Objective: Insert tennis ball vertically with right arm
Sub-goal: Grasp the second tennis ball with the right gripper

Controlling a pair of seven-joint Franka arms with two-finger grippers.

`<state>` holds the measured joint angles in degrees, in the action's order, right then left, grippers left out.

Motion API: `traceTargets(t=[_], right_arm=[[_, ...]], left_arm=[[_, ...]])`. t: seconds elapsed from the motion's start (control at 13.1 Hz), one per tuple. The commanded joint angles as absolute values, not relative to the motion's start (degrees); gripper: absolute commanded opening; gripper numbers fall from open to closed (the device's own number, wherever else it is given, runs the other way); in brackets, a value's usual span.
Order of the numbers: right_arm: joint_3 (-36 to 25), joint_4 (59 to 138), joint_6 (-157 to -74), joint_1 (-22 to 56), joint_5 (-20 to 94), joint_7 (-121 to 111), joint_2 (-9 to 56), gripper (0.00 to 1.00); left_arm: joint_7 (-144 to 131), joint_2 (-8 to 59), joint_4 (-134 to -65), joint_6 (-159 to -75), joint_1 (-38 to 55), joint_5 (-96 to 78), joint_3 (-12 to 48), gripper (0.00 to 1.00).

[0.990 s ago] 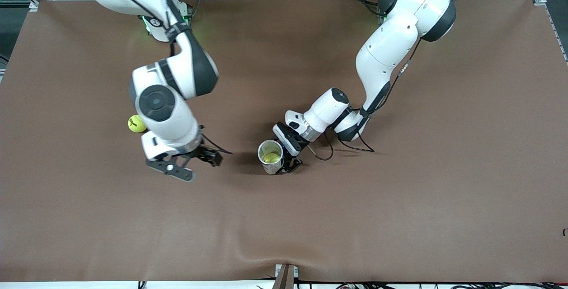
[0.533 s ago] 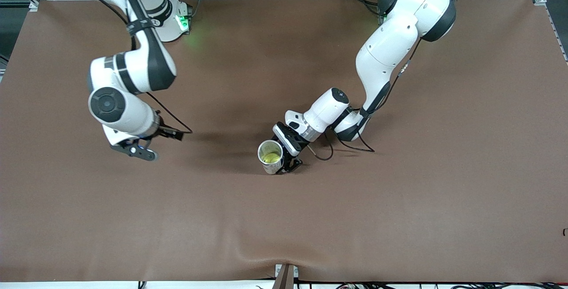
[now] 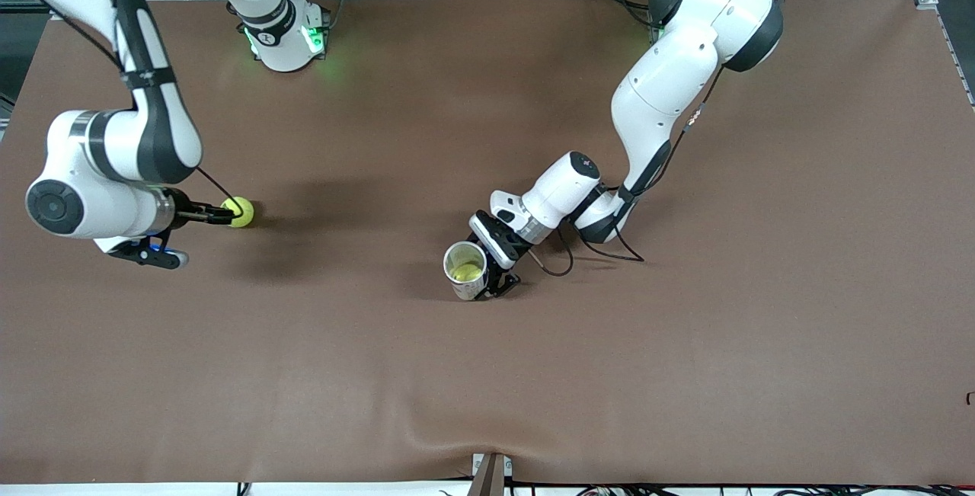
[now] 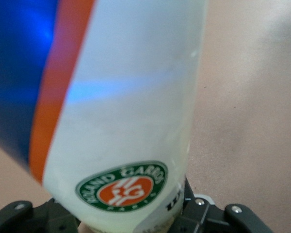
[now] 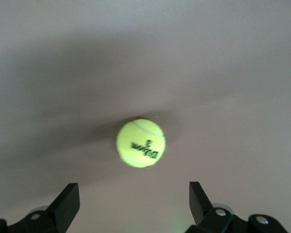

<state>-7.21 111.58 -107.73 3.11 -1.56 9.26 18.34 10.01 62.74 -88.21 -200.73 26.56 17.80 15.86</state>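
Observation:
A yellow tennis ball (image 3: 241,212) (image 5: 141,143) lies on the brown table toward the right arm's end. My right gripper (image 3: 183,235) (image 5: 133,191) hangs well above the table beside it, open, fingers wide and empty, with the ball just ahead of the gap and apart from both fingers. Mid-table, my left gripper (image 3: 493,276) is shut on a white tennis can (image 3: 461,285) (image 4: 126,107) with blue and orange bands. The can stands mouth up, slightly tilted. A second tennis ball (image 3: 467,273) sits inside it.
The right arm's green-lit base (image 3: 286,39) stands at the table's edge farthest from the front camera. A black cable (image 3: 602,252) loops on the table by the left wrist. The table cover has a wrinkle (image 3: 457,435) near the front edge.
The right arm has swung from mid-table out toward its own end, uncovering the loose ball; its gripper now points at that ball. The left arm and can have not moved.

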Motion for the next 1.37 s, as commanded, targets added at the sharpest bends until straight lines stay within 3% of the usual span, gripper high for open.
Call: traceTargets(t=[0.0,0.23,0.76,1.14,1.29], right_arm=[[-5.71,112.49,-108.63,2.64,-2.11,9.14,21.26,1.0],[-5.63,115.92,-112.84,1.85,-1.32,9.14,23.02,1.0],[-5.45,115.84,-113.2,1.23,1.84,6.78,29.26,1.0],[-5.54,115.66,-115.4,0.44,2.81,5.45,30.15,1.0],[-5.54,115.66,-115.66,0.35,2.81,5.54,30.15,0.82]], left_arm=[[9.58,64.16,-86.84,-200.74,26.81,16.79,15.12,0.73],[9.58,64.16,-86.84,-200.83,26.81,16.79,15.12,0.73],[9.58,64.16,-86.92,-200.74,26.89,16.96,15.12,0.73],[9.75,63.72,-87.45,-200.74,26.72,17.23,15.12,0.73],[9.67,63.63,-87.54,-200.74,26.72,17.31,15.12,0.73]])
